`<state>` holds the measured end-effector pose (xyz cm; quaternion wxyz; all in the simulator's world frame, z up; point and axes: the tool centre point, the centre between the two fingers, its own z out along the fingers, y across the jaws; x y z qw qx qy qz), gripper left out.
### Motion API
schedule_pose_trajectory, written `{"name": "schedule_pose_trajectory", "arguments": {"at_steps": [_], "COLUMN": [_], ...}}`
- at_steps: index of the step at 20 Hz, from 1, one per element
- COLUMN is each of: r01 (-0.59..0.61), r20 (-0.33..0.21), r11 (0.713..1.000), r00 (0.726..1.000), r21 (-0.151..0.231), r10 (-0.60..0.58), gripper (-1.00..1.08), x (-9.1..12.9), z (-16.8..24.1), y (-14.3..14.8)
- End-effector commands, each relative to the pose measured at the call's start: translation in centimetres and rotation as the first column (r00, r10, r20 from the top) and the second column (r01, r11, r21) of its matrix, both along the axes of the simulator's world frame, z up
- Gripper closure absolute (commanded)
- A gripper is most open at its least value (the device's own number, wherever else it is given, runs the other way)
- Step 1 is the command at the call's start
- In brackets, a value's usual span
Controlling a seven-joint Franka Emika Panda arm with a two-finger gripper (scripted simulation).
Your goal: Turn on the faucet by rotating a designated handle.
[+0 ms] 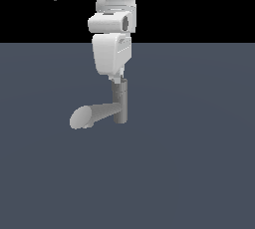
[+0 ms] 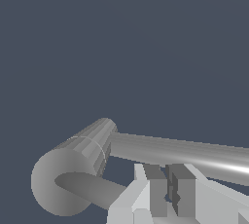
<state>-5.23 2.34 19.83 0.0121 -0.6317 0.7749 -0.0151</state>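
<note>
In the exterior view the faucet (image 1: 119, 102) stands on the counter (image 1: 199, 173) at the middle of the frame, its spout (image 1: 92, 114) running toward the lower left, and the gripper (image 1: 119, 79) sits directly over the post. In the wrist view the gripper's fingers (image 2: 156, 189) stand close together with only a narrow gap, apparently holding nothing, beside a thin bar that is probably the handle (image 2: 90, 188) at the lower left. The step in hand looks like lining up on the handle, and the next move calls for pressing a finger against its side and sweeping around the post.
</note>
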Motion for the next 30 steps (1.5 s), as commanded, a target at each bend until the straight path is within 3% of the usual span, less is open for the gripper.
{"name": "schedule_pose_trajectory", "arguments": {"at_steps": [1, 5, 6, 30], "r01": [-0.032, -0.035, 0.018, -0.034], "r20": [-0.029, -0.038, 0.0, -0.037], "r11": [0.999, 0.999, 1.0, 0.999], "r00": [0.999, 0.999, 1.0, 0.999], "r21": [0.006, 0.008, 0.0, 0.008], "r10": [0.032, 0.035, -0.018, 0.034], "gripper": [1.08, 1.08, 1.08, 1.08], "x": [-0.8, -1.0, 0.2, 4.6], "z": [-1.3, -1.6, 0.0, -1.6], "y": [3.2, 4.9, 1.6, 9.2]}}
